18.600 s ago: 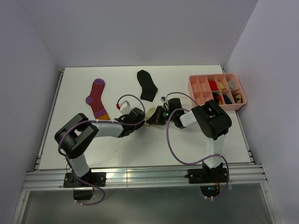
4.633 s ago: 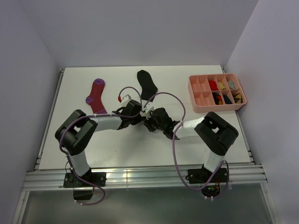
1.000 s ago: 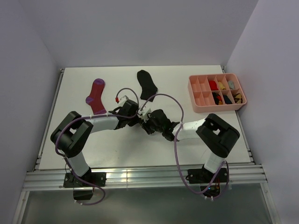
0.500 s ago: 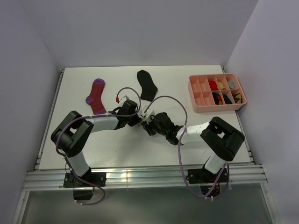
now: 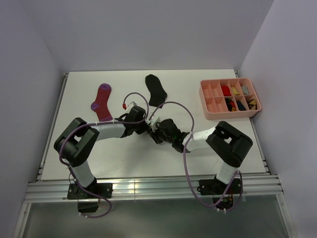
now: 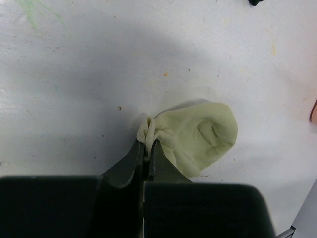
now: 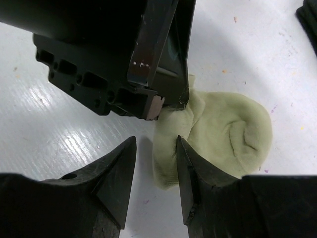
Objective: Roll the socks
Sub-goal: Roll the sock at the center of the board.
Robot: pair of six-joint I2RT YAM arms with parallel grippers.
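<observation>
A small cream sock [image 6: 198, 136] lies bunched on the white table. My left gripper [image 6: 146, 144] is shut on a pinched fold at its left edge. In the right wrist view the same cream sock [image 7: 223, 131] sits just ahead of my right gripper [image 7: 156, 144], which is open. The sock's near edge lies between its fingers, against the right one. The left gripper [image 7: 163, 99] holds the sock from above there. In the top view both grippers [image 5: 150, 129] meet mid-table and hide the cream sock. The black sock [image 5: 156, 90] and the magenta sock [image 5: 102, 101] lie flat farther back.
A pink compartment tray [image 5: 233, 113] holding several small rolled items stands at the back right. The two arms' purple cables loop over the middle of the table. Side walls close in the table on the left and right.
Over the last second both grippers stay at the cream sock; the left one is still, while the right one has shifted slightly and is closing. Since the earliest frame the meeting point has moved a little left.
</observation>
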